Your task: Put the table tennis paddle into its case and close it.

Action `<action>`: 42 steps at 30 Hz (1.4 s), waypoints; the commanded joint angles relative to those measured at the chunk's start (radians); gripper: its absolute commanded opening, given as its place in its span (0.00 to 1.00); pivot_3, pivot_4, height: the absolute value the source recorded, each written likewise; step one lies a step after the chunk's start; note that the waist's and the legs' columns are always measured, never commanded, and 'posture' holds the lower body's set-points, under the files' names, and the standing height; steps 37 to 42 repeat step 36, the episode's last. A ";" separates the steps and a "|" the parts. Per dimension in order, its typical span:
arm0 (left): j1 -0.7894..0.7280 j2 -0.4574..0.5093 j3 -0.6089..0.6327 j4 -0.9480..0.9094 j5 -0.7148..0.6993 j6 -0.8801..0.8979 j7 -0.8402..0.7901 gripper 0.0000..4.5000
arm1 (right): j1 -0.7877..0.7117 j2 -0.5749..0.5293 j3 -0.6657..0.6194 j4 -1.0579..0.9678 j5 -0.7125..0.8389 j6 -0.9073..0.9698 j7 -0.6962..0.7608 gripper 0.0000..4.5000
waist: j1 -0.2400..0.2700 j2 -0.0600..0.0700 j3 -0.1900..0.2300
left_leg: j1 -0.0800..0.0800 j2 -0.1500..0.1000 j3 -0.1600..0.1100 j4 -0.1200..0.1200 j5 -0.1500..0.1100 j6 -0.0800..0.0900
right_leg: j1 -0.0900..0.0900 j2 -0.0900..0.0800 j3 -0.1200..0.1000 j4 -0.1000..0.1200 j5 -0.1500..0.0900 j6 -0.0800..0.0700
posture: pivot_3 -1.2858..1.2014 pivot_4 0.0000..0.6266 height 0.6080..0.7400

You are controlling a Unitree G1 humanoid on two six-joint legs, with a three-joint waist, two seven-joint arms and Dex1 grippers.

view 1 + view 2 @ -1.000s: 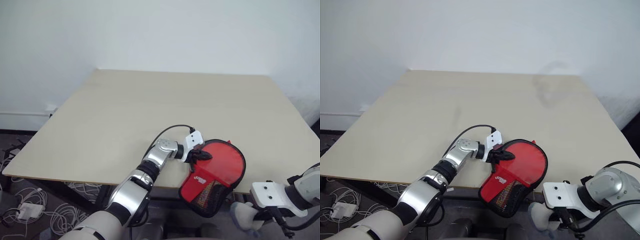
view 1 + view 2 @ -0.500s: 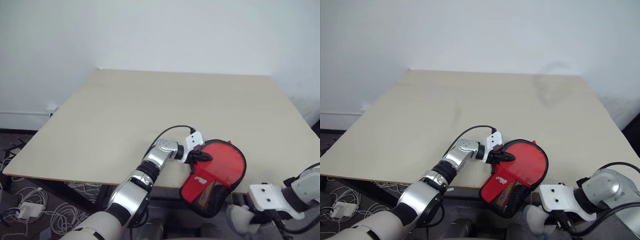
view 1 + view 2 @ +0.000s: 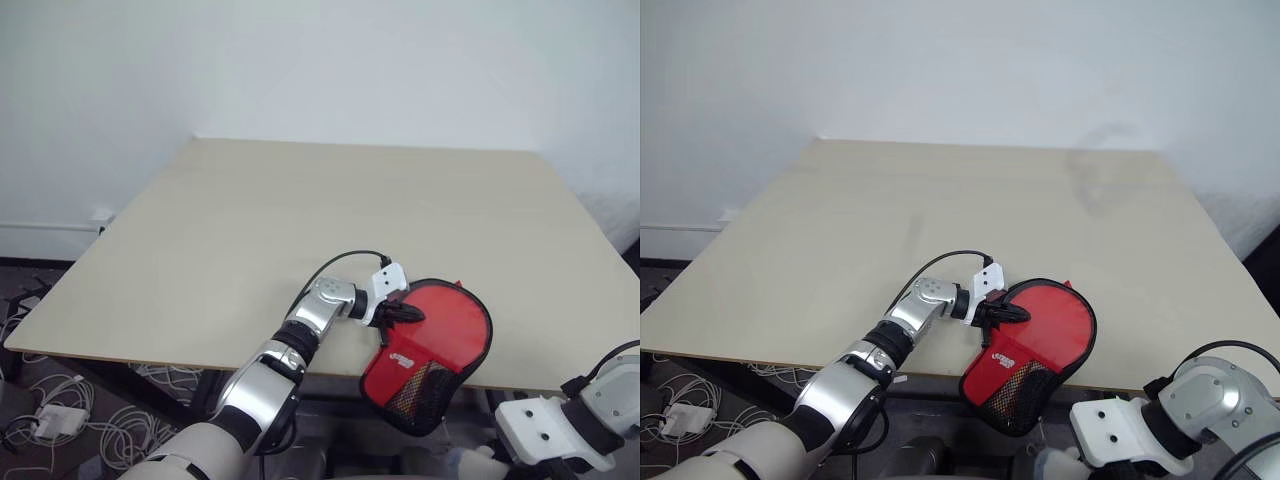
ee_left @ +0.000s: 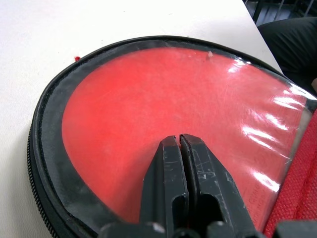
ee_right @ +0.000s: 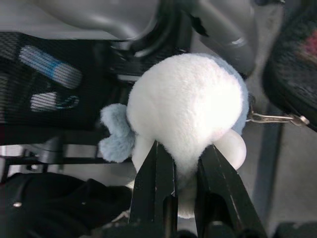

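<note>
Left wrist view: left gripper [image 4: 179, 140], fingers pressed together, rests on the case [image 4: 148, 114] at the table [image 3: 300, 230] edge; right gripper [image 5: 184, 161] pinches a plush keychain toy [image 5: 185, 106].

case [image 3: 430, 350] on table's [image 3: 250, 230] near edge, overhanging

The case [image 4: 163, 99] has a glossy clear plastic panel over smooth red, a matt black fabric rim with a zip, coarse red weave, and black mesh [image 3: 415, 395] past the tabletop's near edge. The tabletop [image 3: 300, 210] looks matt, pale wood. A fluffy white-and-blue plush toy [image 5: 185, 106] carries a shiny metal clip.
</note>
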 commanded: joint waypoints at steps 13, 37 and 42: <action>0.024 0.062 0.012 -0.091 0.004 0.017 -0.007 0.21 | -0.349 -0.009 -0.069 0.113 0.326 0.152 0.090 0.94 | -0.004 -0.001 0.000 | 0.000 0.001 0.000 0.001 0.000 0.000 | 0.000 0.000 0.000 0.001 0.000 0.000 | 0.52 0.00 0.96; 0.654 0.505 0.555 -1.161 -0.326 0.552 0.305 0.99 | -0.957 0.601 0.197 0.828 0.041 0.351 -0.488 1.00 | -0.011 -0.004 0.004 | -0.003 0.002 0.002 -0.005 0.002 0.001 | -0.015 0.000 0.010 0.006 0.007 -0.010 | 0.52 0.00 0.96; 0.654 0.505 0.555 -1.161 -0.326 0.552 0.305 0.99 | -0.957 0.601 0.197 0.828 0.041 0.351 -0.488 1.00 | -0.011 -0.004 0.004 | -0.003 0.002 0.002 -0.005 0.002 0.001 | -0.015 0.000 0.010 0.006 0.007 -0.010 | 0.52 0.00 0.96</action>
